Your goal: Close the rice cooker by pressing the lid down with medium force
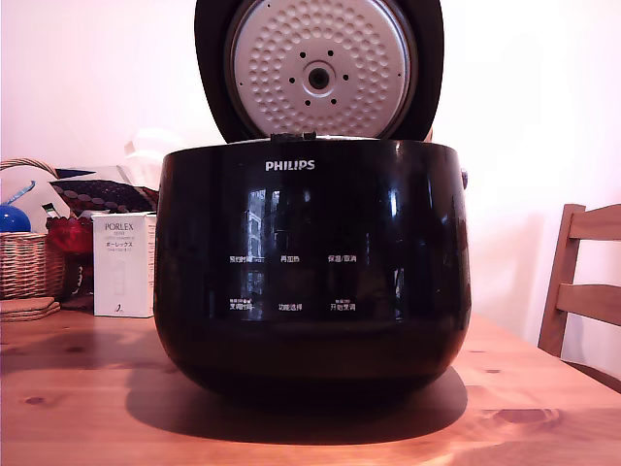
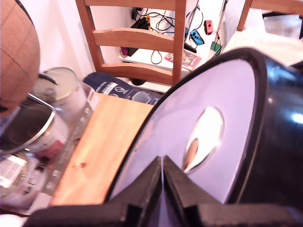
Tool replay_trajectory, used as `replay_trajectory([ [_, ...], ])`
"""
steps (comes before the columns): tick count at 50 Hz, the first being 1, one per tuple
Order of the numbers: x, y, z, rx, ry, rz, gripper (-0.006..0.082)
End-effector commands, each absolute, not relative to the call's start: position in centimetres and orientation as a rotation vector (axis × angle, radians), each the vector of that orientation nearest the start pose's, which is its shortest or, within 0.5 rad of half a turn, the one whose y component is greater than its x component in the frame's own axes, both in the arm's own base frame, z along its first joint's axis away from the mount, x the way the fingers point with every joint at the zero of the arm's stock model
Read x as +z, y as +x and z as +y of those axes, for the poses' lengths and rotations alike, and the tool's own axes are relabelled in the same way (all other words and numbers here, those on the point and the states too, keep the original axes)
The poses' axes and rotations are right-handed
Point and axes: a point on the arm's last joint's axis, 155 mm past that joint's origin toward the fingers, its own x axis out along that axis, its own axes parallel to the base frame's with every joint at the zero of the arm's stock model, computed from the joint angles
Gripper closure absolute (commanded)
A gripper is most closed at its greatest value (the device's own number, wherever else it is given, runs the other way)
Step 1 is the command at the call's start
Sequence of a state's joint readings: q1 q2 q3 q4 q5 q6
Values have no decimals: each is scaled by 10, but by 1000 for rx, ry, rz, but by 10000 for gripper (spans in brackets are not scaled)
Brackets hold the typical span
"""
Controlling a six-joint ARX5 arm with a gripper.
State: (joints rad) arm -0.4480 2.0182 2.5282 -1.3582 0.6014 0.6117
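Note:
The rice cooker [image 1: 310,272], a large glossy black pot with a white PHILIPS logo, stands in the middle of the wooden table [image 1: 78,388]. Its lid [image 1: 320,68] stands open and upright behind the body, dimpled silver inner plate facing the exterior camera. My gripper does not show in the exterior view. In the wrist view the lid's glossy outer face [image 2: 189,104] fills much of the frame, with an oval inset in its middle. My gripper [image 2: 162,165] is shut, black fingertips pressed together, right at that outer face. Whether it touches the lid is unclear.
At the exterior view's left stand a white PORLEX box [image 1: 123,264] and a wicker basket [image 1: 24,262]. A wooden chair [image 1: 587,282] is at that view's right. The wrist view shows another chair [image 2: 137,40], a round metal container [image 2: 57,94] and bare tabletop [image 2: 104,142].

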Motion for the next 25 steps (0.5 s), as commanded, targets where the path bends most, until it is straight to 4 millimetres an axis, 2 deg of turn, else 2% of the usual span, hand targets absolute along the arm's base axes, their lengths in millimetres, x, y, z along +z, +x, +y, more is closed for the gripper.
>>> replay_trajectory([
  [1,332,370,-303,-1238,432,608,789],
  [17,303,369,-302,-1233,411,714,789],
  [25,298,366,-306,-1244,411,729,789],
])
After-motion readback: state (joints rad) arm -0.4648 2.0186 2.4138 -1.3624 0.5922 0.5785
